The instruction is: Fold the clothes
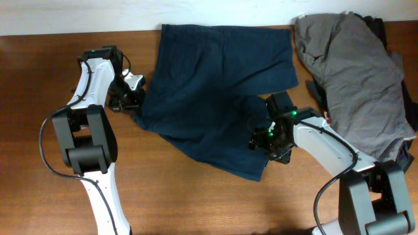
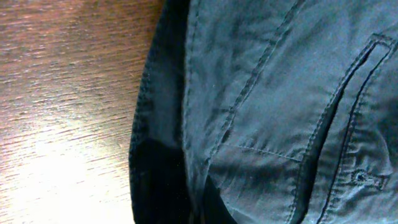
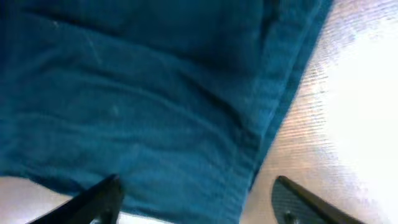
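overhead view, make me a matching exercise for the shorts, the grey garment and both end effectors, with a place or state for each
Things:
1. navy shorts
2. grey garment
3. left end effector
4. right end effector

Places or states:
a. open, over a leg hem of the shorts
b. crumpled at the far right
c. closed on the shorts' left edge
d. spread out in the middle

Pairs: 1-d, 2-b, 3-c, 4-a

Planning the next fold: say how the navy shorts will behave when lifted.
The shorts lie creased and flat, so they will probably sag and drape. Thin stitched cloth suggests they are light, likely bunching when pushed.
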